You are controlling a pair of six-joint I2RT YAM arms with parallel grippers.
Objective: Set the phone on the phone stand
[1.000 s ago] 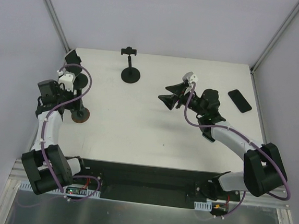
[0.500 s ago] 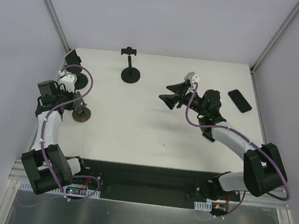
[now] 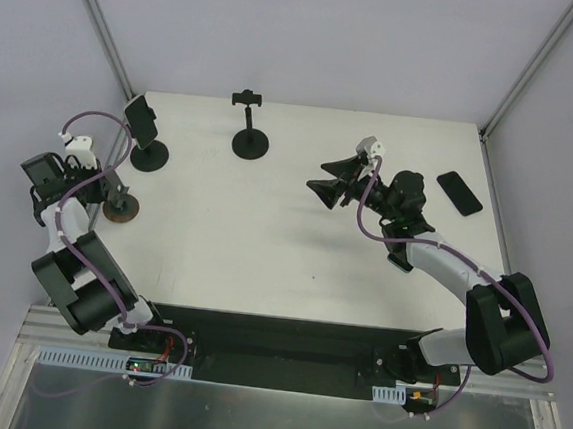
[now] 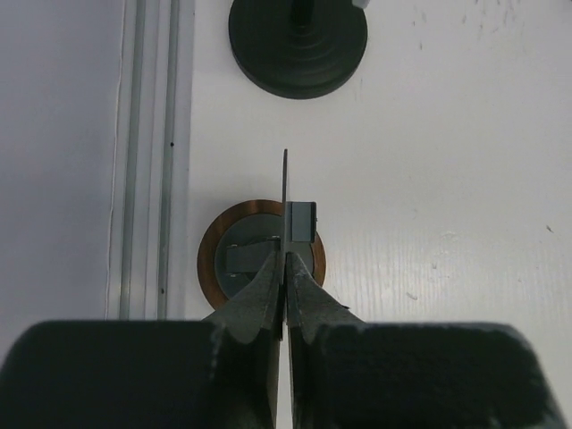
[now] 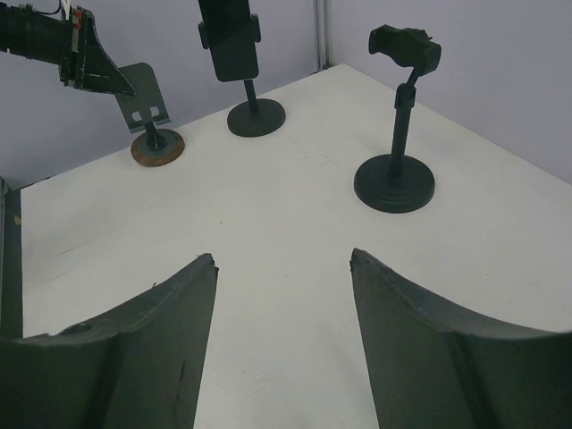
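Bright, even light; soft faint shadows.

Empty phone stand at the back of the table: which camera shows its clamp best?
Right wrist: the empty phone stand shows whole and side-on, with clamp, post and round base clear. Top external shows it small, from above. Left wrist misses it.

Black stand base (image 4: 298, 54) cropped by top edge, mounted phone (image 5: 229, 36) cut off at top
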